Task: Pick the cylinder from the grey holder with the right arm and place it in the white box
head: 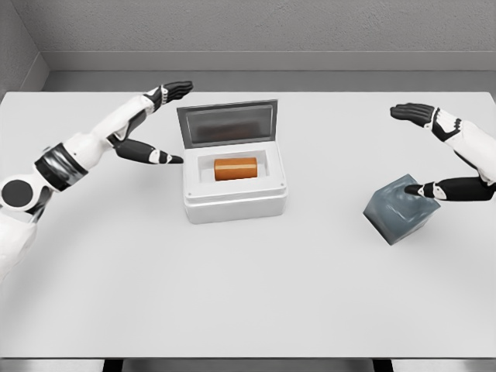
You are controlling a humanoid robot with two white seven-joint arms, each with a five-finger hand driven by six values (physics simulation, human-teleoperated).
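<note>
An orange cylinder (235,169) lies on its side inside the white box (235,203), whose grey lid (227,125) stands open at the back. The grey holder (401,210) sits tilted at the right of the table and I see no cylinder in it. My right hand (418,151) hovers over the holder, fingers spread, thumb (428,189) just above its top, holding nothing. My left hand (172,122) is open to the left of the box lid, thumb (161,157) pointing toward the box.
The white table (248,294) stops short of the grey wall at the back; its front edge runs along the bottom of the view.
</note>
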